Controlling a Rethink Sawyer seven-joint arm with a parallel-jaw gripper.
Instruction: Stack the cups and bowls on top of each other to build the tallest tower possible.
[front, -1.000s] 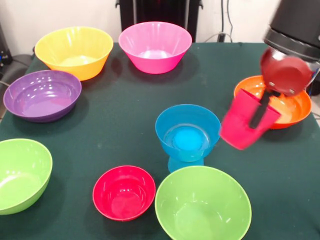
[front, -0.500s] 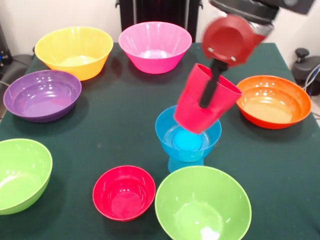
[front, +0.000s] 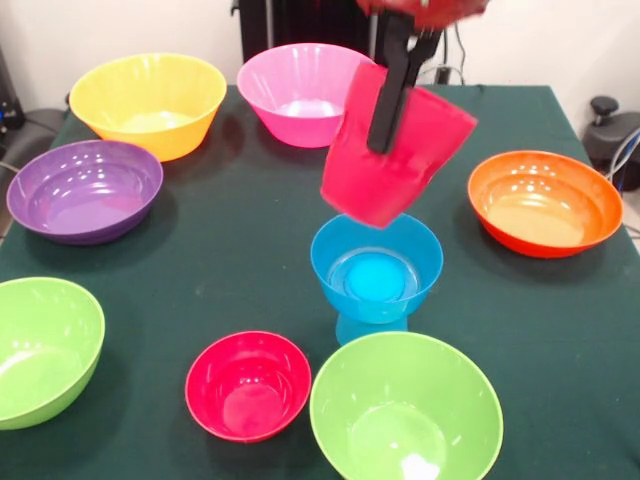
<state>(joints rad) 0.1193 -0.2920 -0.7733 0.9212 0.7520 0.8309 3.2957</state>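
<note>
My gripper (front: 388, 105) comes down from the top edge and is shut on the rim of the red-pink cup (front: 400, 165). One black finger (front: 383, 120) lies across the cup's wall. The cup hangs tilted in the air, just above and a little behind the small blue bowl (front: 376, 262). That blue bowl sits on a light blue cup (front: 368, 326), and the two form a short tower at the table's middle. A small red bowl (front: 248, 385) rests near the front, left of the tower.
Larger bowls ring the table: yellow-orange (front: 150, 100) and pink (front: 310, 92) at the back, purple (front: 85, 188) at left, orange (front: 545, 202) at right, lime green at front left (front: 40, 350) and front middle (front: 405, 412). The cloth is dark green.
The gripper has carried the red-pink cup from beside the orange bowl leftward and upward. It now hangs above the blue bowl. The bowls have not moved.
</note>
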